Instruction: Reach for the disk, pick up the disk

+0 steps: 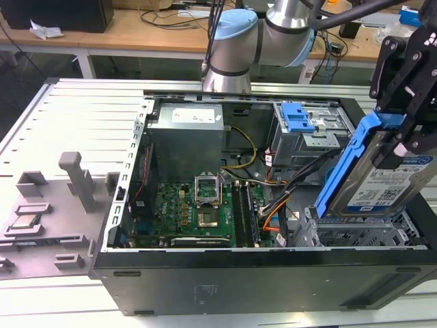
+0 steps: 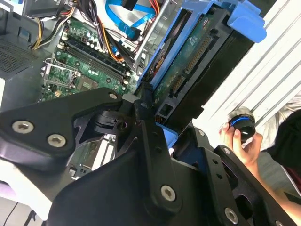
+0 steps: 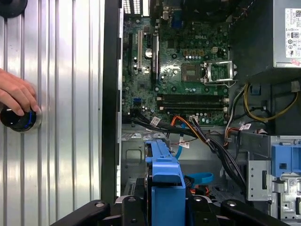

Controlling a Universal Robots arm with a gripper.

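Already the hand (image 1: 403, 147) grips the disk (image 1: 382, 184) (blue-framed, tilted), lifted above the open computer case (image 1: 225, 273).

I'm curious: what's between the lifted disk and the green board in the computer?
In the exterior view, a bundle of cables lies between the disk and the motherboard.

Arm (image 1: 235, 41) bent over, fingers (image 1: 410, 147) clamped shut w/ the disk (image 1: 382, 181) tilted between.
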